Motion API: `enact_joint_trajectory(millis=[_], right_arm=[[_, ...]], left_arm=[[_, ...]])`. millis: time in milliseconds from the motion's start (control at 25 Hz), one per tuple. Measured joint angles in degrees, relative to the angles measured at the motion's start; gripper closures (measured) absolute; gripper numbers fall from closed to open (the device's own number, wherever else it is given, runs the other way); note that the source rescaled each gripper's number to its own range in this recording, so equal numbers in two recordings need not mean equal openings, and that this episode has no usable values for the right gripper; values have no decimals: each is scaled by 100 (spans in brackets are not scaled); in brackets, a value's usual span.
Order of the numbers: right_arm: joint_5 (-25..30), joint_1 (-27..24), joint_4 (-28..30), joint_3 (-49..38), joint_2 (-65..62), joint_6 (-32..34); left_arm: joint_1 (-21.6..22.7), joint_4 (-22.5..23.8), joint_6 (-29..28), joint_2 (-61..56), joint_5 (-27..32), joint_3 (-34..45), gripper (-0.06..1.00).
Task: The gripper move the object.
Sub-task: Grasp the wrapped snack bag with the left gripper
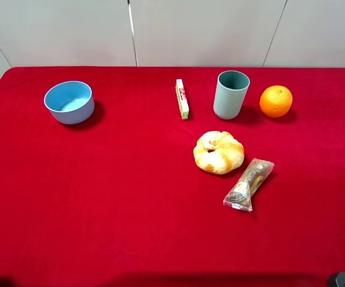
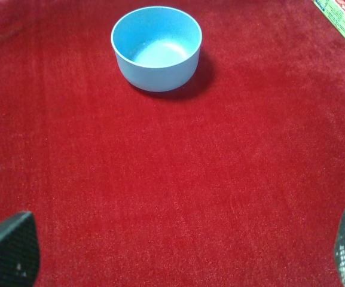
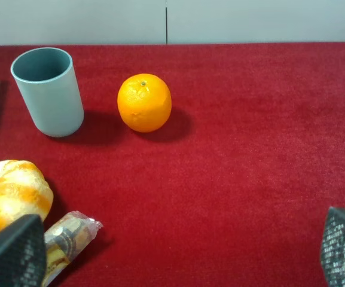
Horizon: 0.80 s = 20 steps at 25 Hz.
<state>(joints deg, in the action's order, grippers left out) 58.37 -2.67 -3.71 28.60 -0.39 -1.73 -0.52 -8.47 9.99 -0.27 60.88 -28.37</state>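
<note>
**Approach stage, nothing gripped**

Nearest the lens: the dark mesh fingertips (image 3: 14, 254) of the right gripper (image 3: 178, 254), spread wide with nothing between. Likewise the left gripper (image 2: 178, 251), spread wide and empty over bare red cloth (image 2: 160, 197).

Just past the right gripper's left fingertip: the clear packet (image 3: 67, 239) of brown snack. Flat on the cloth, right of centre, nearer than anything else laid out. Far end just beside the bread roll (image 1: 218, 152); touching or not, cannot tell.

Judged as the very start: no contact with the packet. Next move probably for the right gripper:
- Shift left and forward, then centre over the packet.
- Turn to close across the narrow width.
- Lower and pinch lightly, clear of the roll.

Only in the high view: the whole layout, with a blue bowl (image 1: 69, 101) far left and a stick bar (image 1: 182, 98), grey cup (image 1: 231, 94) and orange (image 1: 275, 101) along the far row. Only in the right wrist view: the packet off-line, at one fingertip rather than between the two. In the left wrist view: bowl and a corner of the bar, no packet.
</note>
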Motion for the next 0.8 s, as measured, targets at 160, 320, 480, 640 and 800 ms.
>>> enact_joint_trajectory(millis=[160,320,480,640,800], right_arm=[[0,0,0,0,0,0],[0,0,0,0,0,0],[0,0,0,0,0,0],[0,0,0,0,0,0],[0,0,0,0,0,0]], left_arm=[[0,0,0,0,0,0,-5],[0,0,0,0,0,0,-5],[0,0,0,0,0,0,-5],[0,0,0,0,0,0,-5],[0,-82,0,0,-5,0,-4]])
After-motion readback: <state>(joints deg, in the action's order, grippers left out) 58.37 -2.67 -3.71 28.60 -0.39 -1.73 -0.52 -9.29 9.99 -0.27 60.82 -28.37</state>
